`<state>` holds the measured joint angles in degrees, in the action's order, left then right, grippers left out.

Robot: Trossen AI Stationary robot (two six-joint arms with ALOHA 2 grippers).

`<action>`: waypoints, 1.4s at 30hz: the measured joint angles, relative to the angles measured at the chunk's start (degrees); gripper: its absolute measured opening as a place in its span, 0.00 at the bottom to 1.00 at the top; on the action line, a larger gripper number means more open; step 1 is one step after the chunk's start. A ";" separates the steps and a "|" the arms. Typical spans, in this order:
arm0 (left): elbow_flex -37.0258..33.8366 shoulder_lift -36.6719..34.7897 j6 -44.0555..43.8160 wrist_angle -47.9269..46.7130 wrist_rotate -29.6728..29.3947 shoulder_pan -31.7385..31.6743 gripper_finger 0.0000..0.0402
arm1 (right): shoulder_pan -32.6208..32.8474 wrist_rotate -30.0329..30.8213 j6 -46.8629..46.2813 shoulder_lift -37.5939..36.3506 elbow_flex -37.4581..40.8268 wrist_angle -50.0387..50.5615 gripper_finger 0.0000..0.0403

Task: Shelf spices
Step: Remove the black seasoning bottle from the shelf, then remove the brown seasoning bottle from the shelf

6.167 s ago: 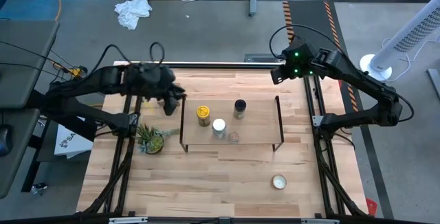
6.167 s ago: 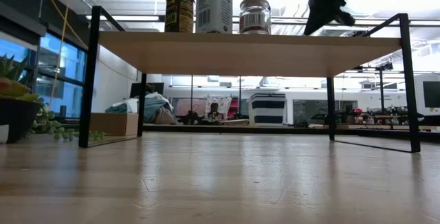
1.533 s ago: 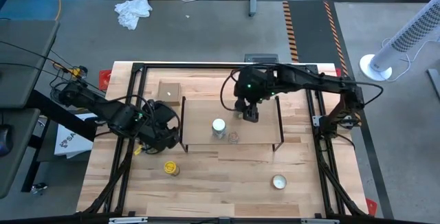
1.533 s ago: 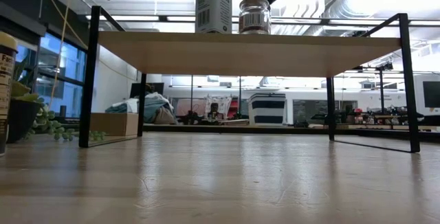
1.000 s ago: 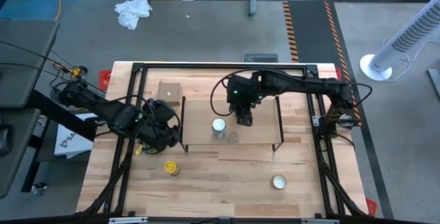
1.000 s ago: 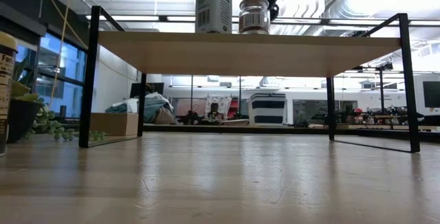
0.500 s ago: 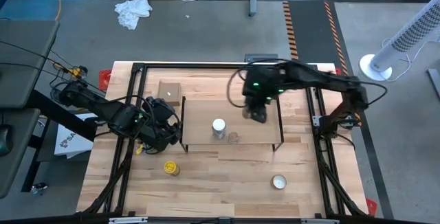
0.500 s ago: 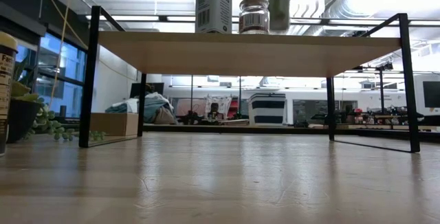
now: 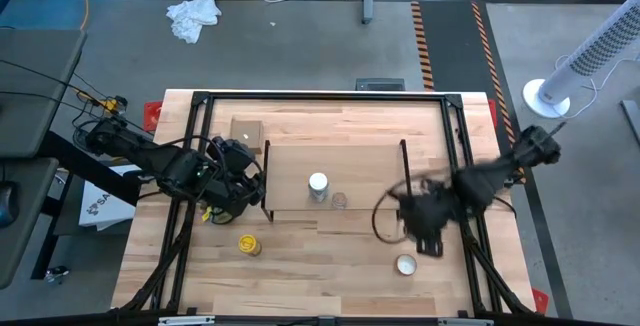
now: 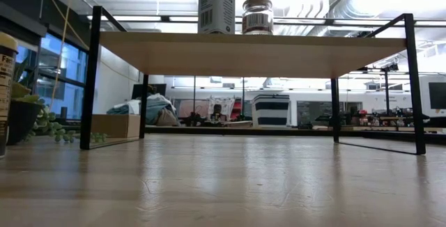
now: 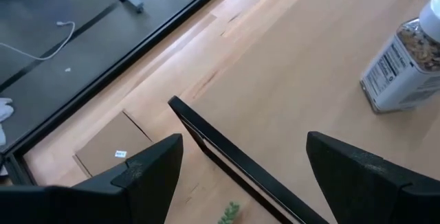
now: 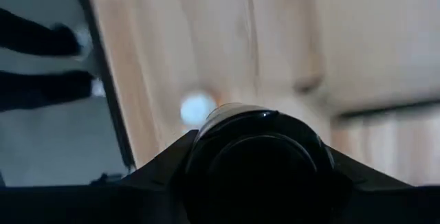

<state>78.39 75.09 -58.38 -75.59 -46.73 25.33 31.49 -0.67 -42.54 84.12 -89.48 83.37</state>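
Jar with black cap (image 12: 258, 159) sits gripped in my right jaws (image 9: 430, 228), carried clear of the shelf (image 9: 370, 191); my left jaws (image 11: 244, 176) wait open.

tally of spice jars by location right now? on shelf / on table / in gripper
On the shelf: 2, the white-capped jar and the tiny clear jar
On the table: 1, the mustard-yellow jar
In the right gripper: 1, the black-capped jar
Total: 4
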 joint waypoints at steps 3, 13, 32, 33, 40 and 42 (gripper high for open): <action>0.00 0.00 0.74 0.00 0.47 -0.40 0.76 | 5.35 -0.33 -11.60 -2.19 11.00 -4.35 0.47; 0.00 0.00 2.61 0.00 2.32 -1.43 0.76 | 8.88 8.09 -38.10 -12.32 37.48 -16.84 0.47; 0.00 0.00 1.45 0.01 3.34 -2.01 0.76 | 8.62 3.65 -37.18 -15.41 42.66 -24.46 0.69; 0.00 0.00 1.47 0.01 3.34 -2.15 0.76 | 8.62 2.22 -36.10 -15.42 42.32 -24.18 0.69; 0.00 0.00 3.28 0.00 4.53 -3.26 0.76 | 8.55 0.39 -24.87 -15.55 31.76 -11.44 0.69; 0.00 0.00 4.06 -0.02 4.93 -3.27 0.76 | 7.80 3.27 -23.58 -15.55 26.53 -6.06 0.69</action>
<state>78.39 75.09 -54.32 -75.61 -41.80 22.06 39.30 2.60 -66.11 68.58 -62.95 77.31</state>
